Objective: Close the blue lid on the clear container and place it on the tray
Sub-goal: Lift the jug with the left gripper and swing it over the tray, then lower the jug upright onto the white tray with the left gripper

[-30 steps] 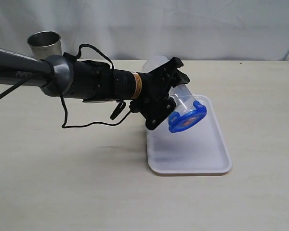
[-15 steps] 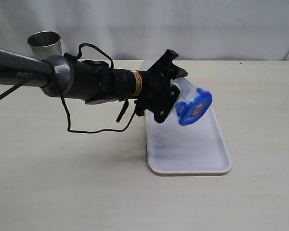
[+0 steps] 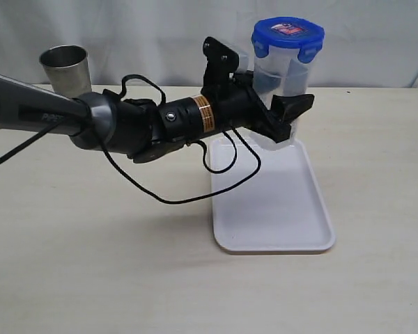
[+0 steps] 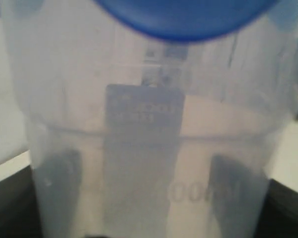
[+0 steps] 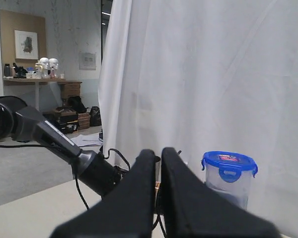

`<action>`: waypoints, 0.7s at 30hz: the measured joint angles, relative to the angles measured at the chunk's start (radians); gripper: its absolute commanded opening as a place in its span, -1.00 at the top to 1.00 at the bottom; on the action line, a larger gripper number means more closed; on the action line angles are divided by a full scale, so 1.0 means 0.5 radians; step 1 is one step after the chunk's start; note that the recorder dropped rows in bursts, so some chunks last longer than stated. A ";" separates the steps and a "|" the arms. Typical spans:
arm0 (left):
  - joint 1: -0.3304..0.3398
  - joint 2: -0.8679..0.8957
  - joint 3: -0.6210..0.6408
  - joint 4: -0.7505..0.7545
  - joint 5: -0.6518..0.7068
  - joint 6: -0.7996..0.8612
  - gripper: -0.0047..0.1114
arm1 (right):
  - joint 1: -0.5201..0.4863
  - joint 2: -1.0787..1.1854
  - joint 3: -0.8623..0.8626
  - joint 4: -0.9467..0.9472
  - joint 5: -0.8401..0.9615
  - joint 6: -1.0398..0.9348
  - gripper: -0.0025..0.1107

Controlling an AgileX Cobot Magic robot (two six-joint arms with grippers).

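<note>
Over the tray (image 3: pixel 279 223), the left gripper (image 3: pixel 282 113) clamps the upright clear container (image 3: pixel 287 73), blue lid (image 3: pixel 288 33) on; right gripper (image 5: pixel 158 163) closed

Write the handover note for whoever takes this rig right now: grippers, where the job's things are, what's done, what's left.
Left gripper: clamped around the lower body of the clear container, holding it upright.
Right gripper: shut, empty, away from the work.
The blue lid sits on top of the container, and the flaps that show appear to be folded down.
The container is in the air above the far end of the tray. Its base is clear of the tray.
Done: lid on, container brought to the tray.
Left: lower it onto the tray, open the left gripper and withdraw.
</note>
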 measured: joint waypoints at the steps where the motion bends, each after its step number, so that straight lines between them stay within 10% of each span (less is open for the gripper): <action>1: 0.000 0.032 -0.003 0.001 -0.108 -0.057 0.92 | 0.000 0.000 0.000 0.000 0.000 0.003 0.88; 21: 0.000 0.581 -0.008 0.162 -0.520 0.178 0.92 | 0.000 0.000 0.000 0.000 0.000 0.008 0.88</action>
